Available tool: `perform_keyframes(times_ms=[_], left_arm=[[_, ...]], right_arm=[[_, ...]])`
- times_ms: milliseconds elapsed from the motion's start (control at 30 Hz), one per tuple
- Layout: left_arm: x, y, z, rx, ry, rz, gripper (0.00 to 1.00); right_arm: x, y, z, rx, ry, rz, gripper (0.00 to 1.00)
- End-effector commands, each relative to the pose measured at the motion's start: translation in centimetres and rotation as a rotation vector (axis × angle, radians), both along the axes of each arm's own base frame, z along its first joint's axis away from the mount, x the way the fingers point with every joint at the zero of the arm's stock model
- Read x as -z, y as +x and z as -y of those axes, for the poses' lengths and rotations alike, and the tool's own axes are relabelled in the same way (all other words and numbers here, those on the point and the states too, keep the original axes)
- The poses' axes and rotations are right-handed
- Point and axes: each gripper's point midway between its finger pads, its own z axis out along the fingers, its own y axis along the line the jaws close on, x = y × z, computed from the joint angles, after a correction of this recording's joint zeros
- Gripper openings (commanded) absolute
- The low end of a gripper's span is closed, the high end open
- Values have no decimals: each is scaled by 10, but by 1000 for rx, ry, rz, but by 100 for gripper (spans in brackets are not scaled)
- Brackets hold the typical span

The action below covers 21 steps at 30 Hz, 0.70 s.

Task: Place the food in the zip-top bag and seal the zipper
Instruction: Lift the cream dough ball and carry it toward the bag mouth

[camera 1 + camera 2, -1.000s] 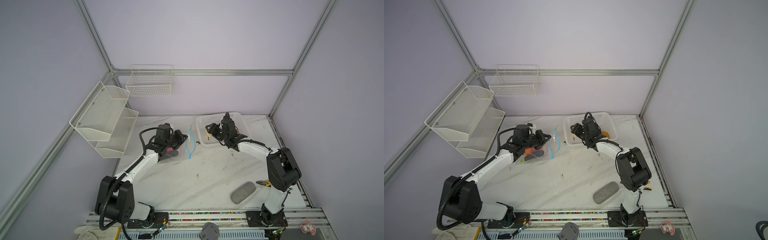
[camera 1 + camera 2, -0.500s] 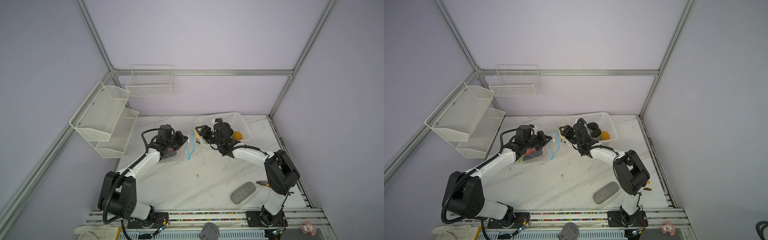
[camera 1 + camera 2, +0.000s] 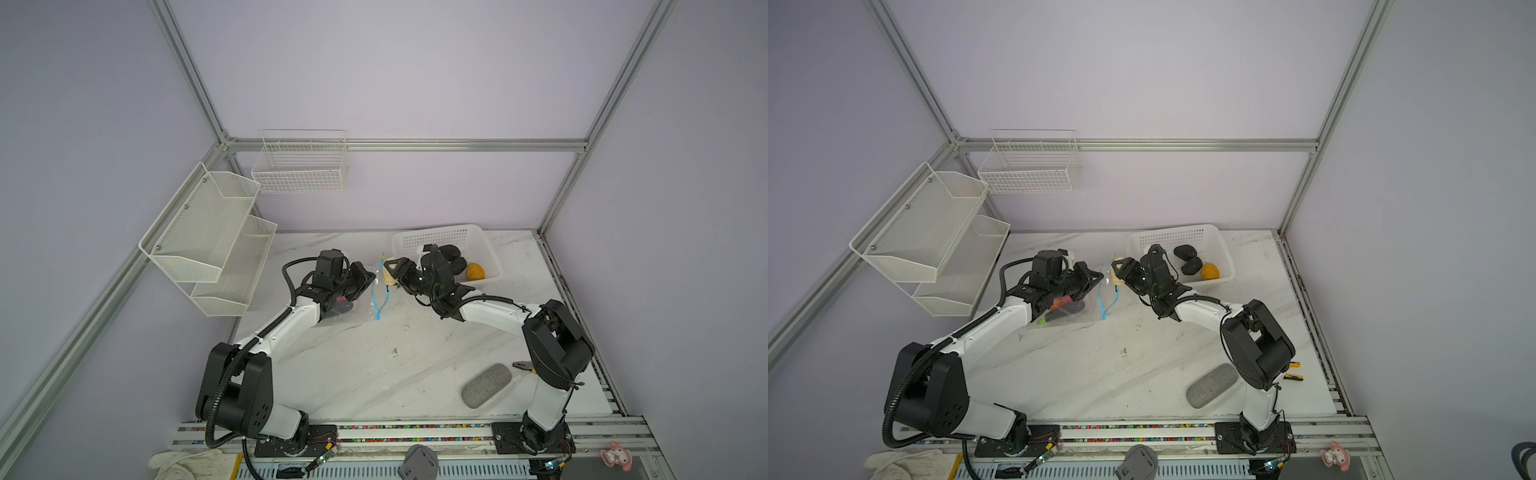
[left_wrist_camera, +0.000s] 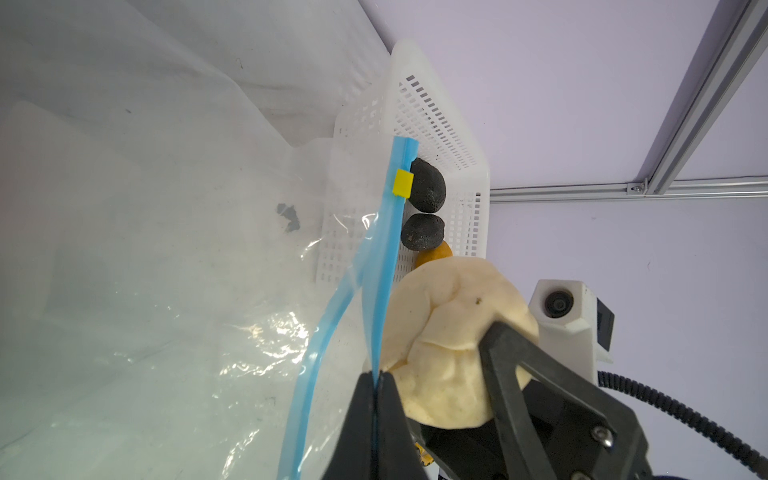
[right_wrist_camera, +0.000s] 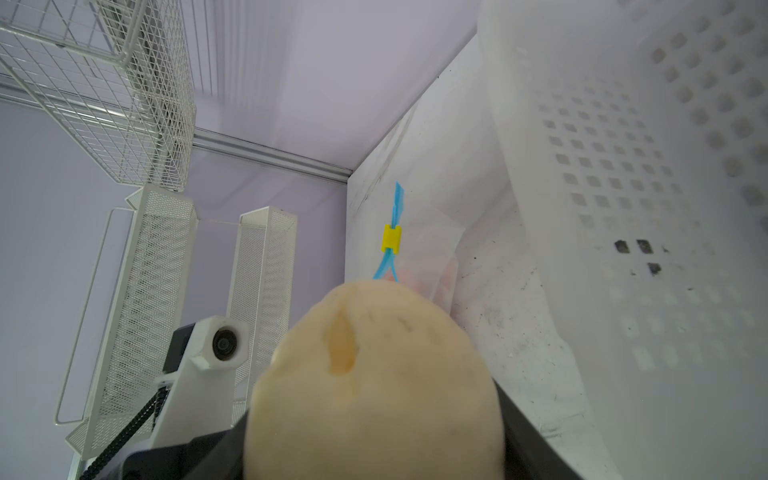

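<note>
Over the last second the cream, lumpy toy food piece had travelled out of the white perforated plastic basket to the mouth of the large clear zip-top bag. The right fingers carried it, clamped around it. It hung just beside the thin light blue zipper strip, at or almost at the raised lip. The small yellow tab sat near the strip's far end. The left fingers were pressed together on that upper lip, lifting it off the lower one so the mouth gaped.

In a top view, several coloured pieces already lay inside the bag on the tabletop. Two black pieces and an orange one waited in the basket.

To do this well, the right arm would probably need to push the piece through the gap and well past the strip before letting go. The left should hold the lip high and taut, because a release at the edge could let the piece roll back out.
</note>
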Motion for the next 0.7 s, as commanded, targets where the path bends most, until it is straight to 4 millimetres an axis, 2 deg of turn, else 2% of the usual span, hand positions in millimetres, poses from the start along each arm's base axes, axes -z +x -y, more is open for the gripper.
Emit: perform_keyframes(times_ms=[0,567,667], left_arm=[[-52,15,0,1,-16,140,0],[-60,13,-1,-6,-21,150,0],[-56,12,-1,-7,-21,139,0]], right_arm=[[-2,-5,-7,-15,33,1,59],[14,-25,-22,-64,27,-29,57],[16,-27,-23,-71,26,-34,57]])
